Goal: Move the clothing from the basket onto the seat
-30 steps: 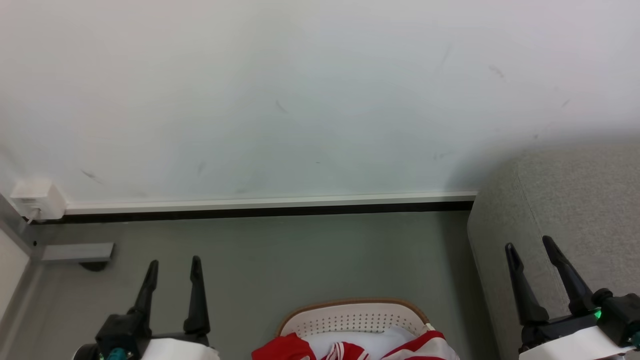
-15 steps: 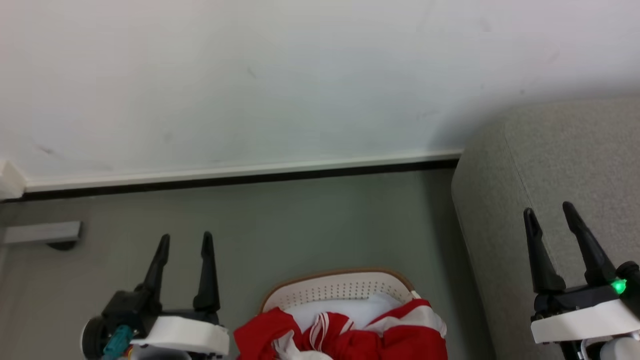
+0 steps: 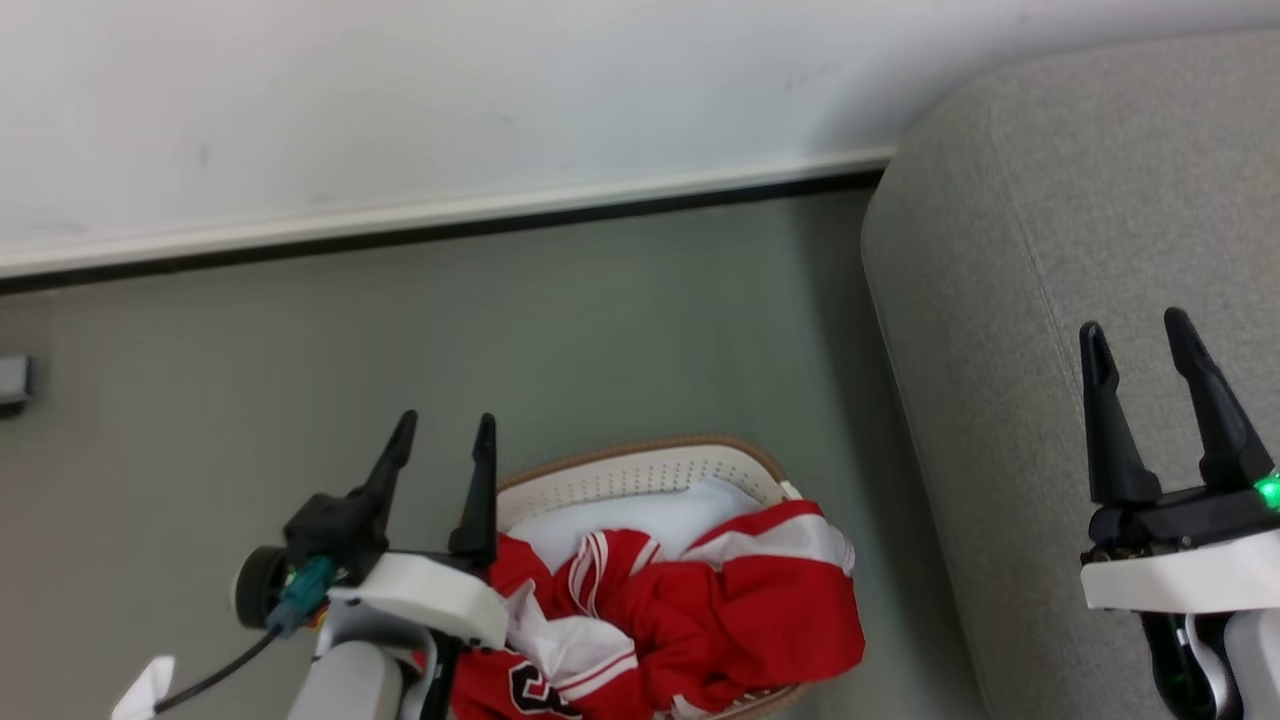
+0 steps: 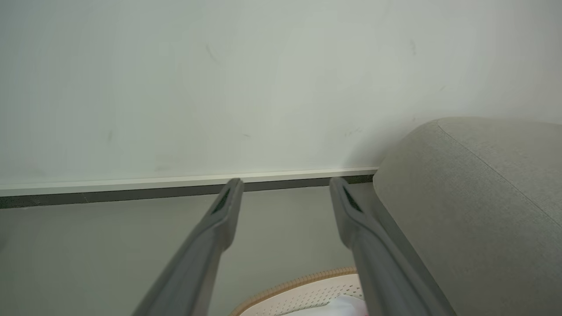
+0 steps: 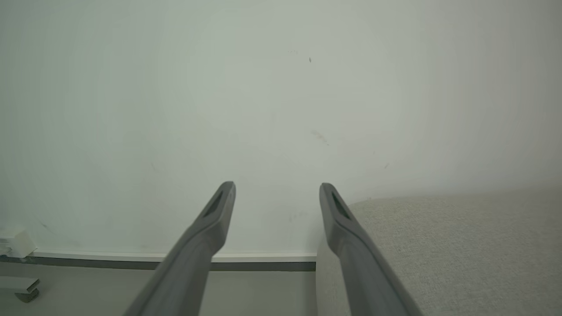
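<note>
The red clothing (image 3: 720, 610) lay heaped in the basket (image 3: 640, 468) on top of a pale cloth (image 3: 630, 515), one red fold draped over the rim on the side nearest the seat (image 3: 1000, 280). The basket stood on the floor (image 3: 450, 330) just beside the seat's rounded corner, so the carry across would likely be short. The left gripper (image 3: 447, 417) hovered at the basket's left rim, its two fingers spread apart and holding nothing, pointing toward the wall (image 3: 400, 100). It looked placed to dip down into the pile. The right gripper (image 3: 1133, 322) hung over the seat, fingers likewise parted and empty, probably held clear of the basket or ready to receive. None of the clothing had reached the seat, and no grasp was yet made.
</note>
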Tool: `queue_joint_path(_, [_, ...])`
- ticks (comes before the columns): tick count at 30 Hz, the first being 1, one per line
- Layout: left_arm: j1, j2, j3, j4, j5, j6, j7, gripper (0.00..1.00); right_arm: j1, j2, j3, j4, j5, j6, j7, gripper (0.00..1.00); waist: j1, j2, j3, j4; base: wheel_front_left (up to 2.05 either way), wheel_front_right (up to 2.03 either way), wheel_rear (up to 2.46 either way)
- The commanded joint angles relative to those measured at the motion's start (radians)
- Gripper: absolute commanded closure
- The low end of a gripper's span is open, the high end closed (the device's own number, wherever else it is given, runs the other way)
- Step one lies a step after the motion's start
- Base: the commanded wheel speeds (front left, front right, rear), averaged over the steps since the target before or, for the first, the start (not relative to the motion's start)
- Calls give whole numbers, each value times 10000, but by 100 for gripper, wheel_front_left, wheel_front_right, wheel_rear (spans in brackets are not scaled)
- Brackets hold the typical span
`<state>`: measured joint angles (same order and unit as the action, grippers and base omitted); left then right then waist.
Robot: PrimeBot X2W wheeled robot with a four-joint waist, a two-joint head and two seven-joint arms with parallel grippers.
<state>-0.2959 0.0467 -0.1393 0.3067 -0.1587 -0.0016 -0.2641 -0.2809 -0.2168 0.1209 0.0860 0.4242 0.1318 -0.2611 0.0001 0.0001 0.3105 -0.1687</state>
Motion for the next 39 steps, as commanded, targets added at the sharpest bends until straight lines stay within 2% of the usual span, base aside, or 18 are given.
queue_joint_path(1, [-413, 67, -176, 488, -137, -108, -9, 0, -269, -29, -61, -121, 47, -21, -29, 0, -1, -1, 667, -318, 0, 0, 0])
queue_joint_path(11, [-2477, 70, -1307, 4401, -245, -600, 62, 0, -1018, 79, -368, -518, 293, -21, -30, 0, -1, -1, 2000, -982, 0, 0, 0])
queue_joint_path(19, [-4128, 74, -1918, 7176, -843, -882, 1065, 0, -1400, 469, -605, -982, 723, -21, -31, 0, -1, -1, 3200, -1483, 0, 0, 0])
queue_joint_path(25, [-5077, 97, -2237, 8469, -629, -752, 1706, 0, -1645, 820, -620, -1174, 940, -21, -30, 0, -1, -1, 4029, -1867, 0, 0, 0])
queue_joint_path(29, [-5602, 313, -2389, 9203, -489, -568, 2097, 0, -1858, 1033, -568, -1286, 1029, -21, -30, 0, -1, -1, 4628, -2238, 0, 0, 0])
queue_joint_path(39, [-6446, 899, -2571, 9706, -401, -1, 3002, 0, -2193, 1454, -496, -1493, 1212, -21, -30, 0, -1, -1, 5885, -2921, 0, 0, 0])
